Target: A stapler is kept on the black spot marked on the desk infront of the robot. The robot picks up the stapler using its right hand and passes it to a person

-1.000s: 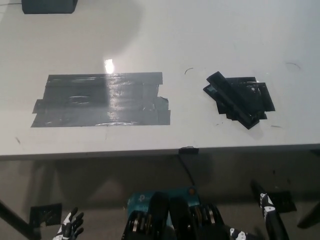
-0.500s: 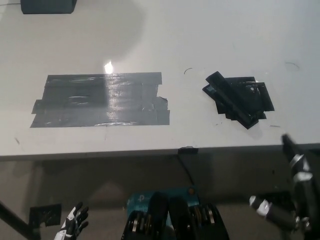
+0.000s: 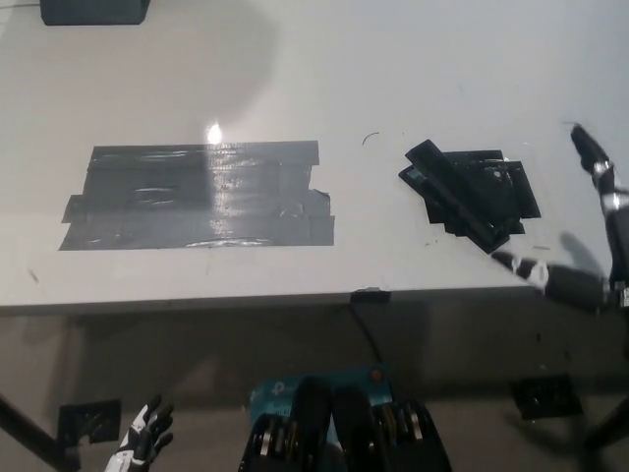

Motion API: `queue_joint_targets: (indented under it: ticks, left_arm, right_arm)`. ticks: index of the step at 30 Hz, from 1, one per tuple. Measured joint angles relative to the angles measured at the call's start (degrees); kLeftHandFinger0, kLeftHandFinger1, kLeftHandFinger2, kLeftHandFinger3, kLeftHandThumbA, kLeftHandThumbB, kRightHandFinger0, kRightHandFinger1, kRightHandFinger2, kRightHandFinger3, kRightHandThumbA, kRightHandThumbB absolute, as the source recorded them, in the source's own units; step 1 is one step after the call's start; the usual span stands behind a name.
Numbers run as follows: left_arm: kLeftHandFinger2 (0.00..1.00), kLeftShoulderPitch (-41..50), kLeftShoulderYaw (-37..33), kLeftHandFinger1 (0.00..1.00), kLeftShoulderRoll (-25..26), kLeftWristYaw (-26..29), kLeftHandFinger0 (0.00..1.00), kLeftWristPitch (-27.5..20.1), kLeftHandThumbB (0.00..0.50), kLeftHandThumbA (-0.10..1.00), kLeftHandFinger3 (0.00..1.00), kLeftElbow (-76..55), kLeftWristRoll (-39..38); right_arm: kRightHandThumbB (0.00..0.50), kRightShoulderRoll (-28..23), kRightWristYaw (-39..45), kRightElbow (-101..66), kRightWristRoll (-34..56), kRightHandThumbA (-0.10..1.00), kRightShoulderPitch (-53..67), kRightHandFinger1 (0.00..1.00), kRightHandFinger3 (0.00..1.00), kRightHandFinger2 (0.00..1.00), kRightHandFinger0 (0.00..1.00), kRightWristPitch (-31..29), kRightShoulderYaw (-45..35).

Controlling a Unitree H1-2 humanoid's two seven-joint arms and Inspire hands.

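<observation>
One stapler (image 3: 457, 197) lies on the white bench (image 3: 295, 69), on the smaller of two black tape patches (image 3: 486, 192), at 3 o'clock from the larger patch (image 3: 197, 197). It is black, long and slim, its long axis running from 10 to 4 o'clock. The right robot hand (image 3: 590, 231) hovers just beside it at 4 o'clock, fingers spread, holding nothing. The left robot hand (image 3: 142, 442) rests low at 7 o'clock, fingers apart.

The right hand (image 3: 590, 231) is blurred and cut off by the picture's right edge; the left hand (image 3: 142, 447) is cut at the bottom edge.
</observation>
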Motion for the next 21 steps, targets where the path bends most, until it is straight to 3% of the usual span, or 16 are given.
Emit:
queue_joint_targets:
  ticks: [3,7,14,21]
  left_arm:
    - [1.00,-0.02,0.00,1.00,0.01,0.08,1.00,0.01,0.273,1.00,1.00,0.00,0.66]
    - [1.00,-0.12,-0.01,1.00,0.00,0.16,1.00,-0.01,0.242,1.00,1.00,0.00,2.24]
    - [1.00,-0.45,-0.02,1.00,0.02,0.15,1.00,-0.02,0.205,1.00,1.00,0.01,4.11]
    - [1.00,-0.82,-0.02,1.00,0.03,0.14,1.00,-0.05,0.203,1.00,1.00,0.02,5.05]
  right_arm:
    - [0.371,-1.41,1.00,4.22,-1.07,1.00,-4.49,1.00,1.00,1.00,1.00,4.07,0.84]
    - [0.320,-1.95,2.33,10.52,-2.39,1.00,-10.47,1.00,1.00,1.00,1.00,8.77,2.80]
    - [0.348,-1.42,3.64,18.48,-3.90,1.00,-16.78,1.00,1.00,1.00,1.00,13.17,6.94]
    - [0.352,0.82,3.87,26.16,-5.28,1.00,-19.50,1.00,1.00,1.00,1.00,15.73,10.10]
